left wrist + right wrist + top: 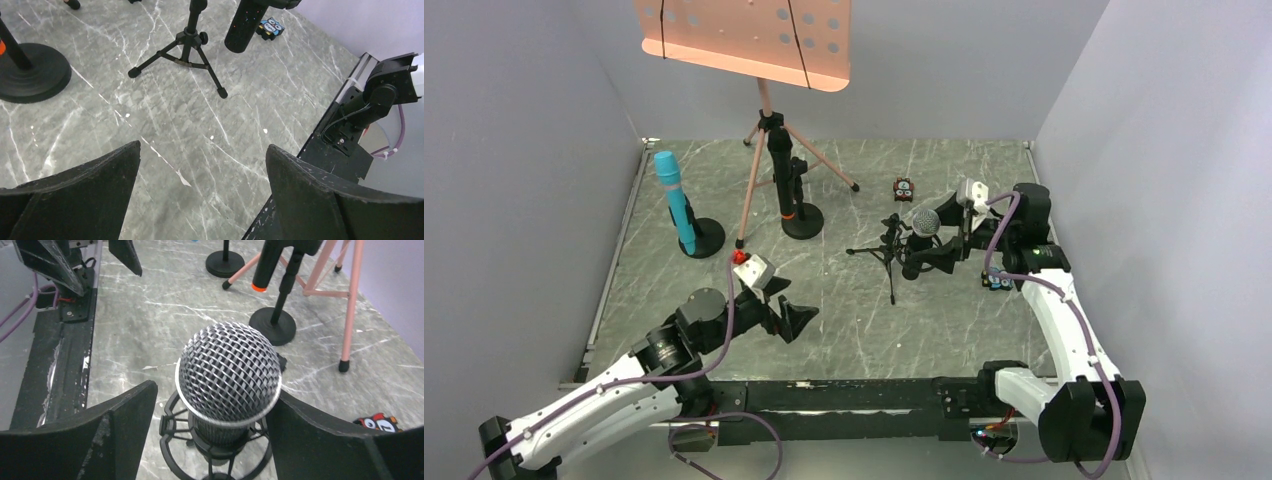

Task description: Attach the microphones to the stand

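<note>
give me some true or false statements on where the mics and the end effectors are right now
1. The cyan-blue stick microphone stands upright on a round-based black stand. True.
2. The left end effector grips the black stick microphone with the orange end ring. False: it is open and empty; that microphone is up on its own stand.
3. The black microphone with the silver mesh head is between the fingers of the right end effector. True.
4. The pink metal music stand has toppled over. False: it stands upright on its legs.
</note>
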Controlling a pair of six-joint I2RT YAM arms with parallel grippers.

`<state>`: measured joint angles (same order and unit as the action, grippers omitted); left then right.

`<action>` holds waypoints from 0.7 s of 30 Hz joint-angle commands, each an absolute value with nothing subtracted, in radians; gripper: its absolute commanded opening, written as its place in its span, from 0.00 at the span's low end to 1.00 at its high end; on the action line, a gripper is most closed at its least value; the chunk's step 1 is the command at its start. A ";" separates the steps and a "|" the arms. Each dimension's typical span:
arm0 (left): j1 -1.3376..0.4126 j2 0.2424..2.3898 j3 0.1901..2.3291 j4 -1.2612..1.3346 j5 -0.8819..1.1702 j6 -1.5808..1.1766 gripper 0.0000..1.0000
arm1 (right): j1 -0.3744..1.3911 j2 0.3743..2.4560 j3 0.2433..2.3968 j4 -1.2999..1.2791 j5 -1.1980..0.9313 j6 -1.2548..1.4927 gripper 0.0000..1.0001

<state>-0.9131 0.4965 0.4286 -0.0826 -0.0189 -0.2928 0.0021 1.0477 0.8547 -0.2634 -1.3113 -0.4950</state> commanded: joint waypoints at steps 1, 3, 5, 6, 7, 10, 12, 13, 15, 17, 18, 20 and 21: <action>-0.910 0.433 0.416 -0.131 -0.045 -0.373 0.99 | 0.051 1.062 0.824 -0.102 -1.296 -0.397 0.78; -0.910 0.411 0.412 -0.140 -0.053 -0.385 0.99 | 0.063 1.073 0.813 -0.090 -1.282 -0.391 0.73; -0.910 0.396 0.408 -0.146 -0.059 -0.392 0.99 | 0.067 1.083 0.806 -0.082 -1.267 -0.387 0.68; -0.910 0.392 0.410 -0.151 -0.060 -0.396 0.99 | 0.066 1.086 0.805 -0.081 -1.265 -0.387 0.64; -0.910 0.390 0.411 -0.157 -0.061 -0.398 0.99 | 0.067 1.089 0.804 -0.084 -1.262 -0.393 0.61; -0.910 0.390 0.417 -0.174 -0.061 -0.406 0.99 | 0.067 1.084 0.793 -0.067 -1.246 -0.384 0.48; -0.910 0.388 0.416 -0.183 -0.059 -0.413 0.99 | 0.067 1.080 0.788 -0.057 -1.231 -0.383 0.38; -0.910 0.387 0.417 -0.185 -0.056 -0.416 0.99 | 0.066 1.078 0.787 -0.053 -1.224 -0.381 0.33; -0.910 0.382 0.417 -0.190 -0.055 -0.418 0.99 | 0.066 1.071 0.794 -0.050 -1.205 -0.384 0.26; -0.910 0.379 0.421 -0.197 -0.059 -0.419 0.99 | 0.065 1.067 0.809 -0.061 -1.166 -0.402 0.21; -0.909 0.377 0.422 -0.201 -0.058 -0.419 0.99 | 0.062 1.066 0.820 -0.071 -1.140 -0.421 0.20; -0.910 0.373 0.426 -0.207 -0.061 -0.417 0.99 | 0.045 1.067 0.841 -0.079 -1.106 -0.434 0.18; -0.910 0.372 0.429 -0.211 -0.061 -0.416 0.99 | 0.029 1.068 0.848 -0.073 -1.094 -0.435 0.18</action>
<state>-0.9131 0.3874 0.4088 -0.2100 -0.0505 -0.4057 0.0601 1.0824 0.7944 -0.1078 -1.1893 -0.3927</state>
